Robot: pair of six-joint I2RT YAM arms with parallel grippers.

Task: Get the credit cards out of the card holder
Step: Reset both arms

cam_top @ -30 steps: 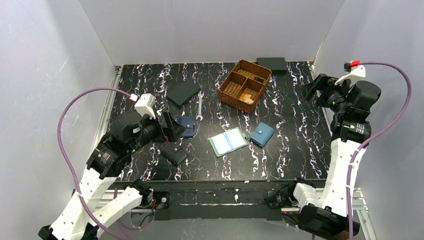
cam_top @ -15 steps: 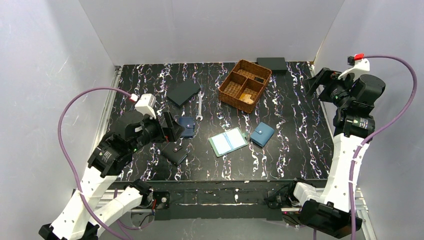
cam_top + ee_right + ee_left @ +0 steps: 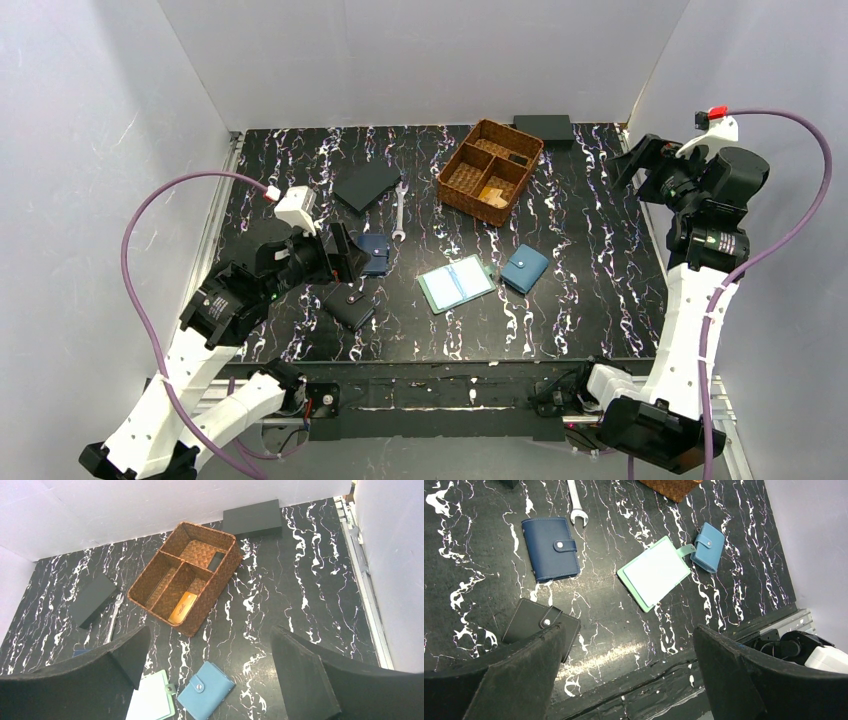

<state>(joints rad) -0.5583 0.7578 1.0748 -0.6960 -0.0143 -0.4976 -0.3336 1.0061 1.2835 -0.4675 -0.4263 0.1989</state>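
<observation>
The mint-green card holder (image 3: 456, 284) lies open on the table's middle, pale inside up; it also shows in the left wrist view (image 3: 655, 572) and the right wrist view (image 3: 150, 700). A tan-golden card (image 3: 492, 193) (image 3: 182, 607) and a dark card (image 3: 517, 158) (image 3: 216, 561) lie in separate compartments of the wicker basket (image 3: 470, 208). My left gripper (image 3: 342, 254) (image 3: 629, 635) is open and empty, raised left of the holder. My right gripper (image 3: 634, 160) (image 3: 210, 630) is open and empty, high at the far right.
A bright blue wallet (image 3: 525, 268) lies right of the holder. A navy wallet (image 3: 375, 252) and a black wallet (image 3: 348, 307) lie near my left gripper. A wrench (image 3: 399, 212), a flat black box (image 3: 366, 185) and a black box (image 3: 543, 127) lie farther back.
My right arm has shifted slightly back. My left arm has shifted slightly. Nothing on the table has moved.
</observation>
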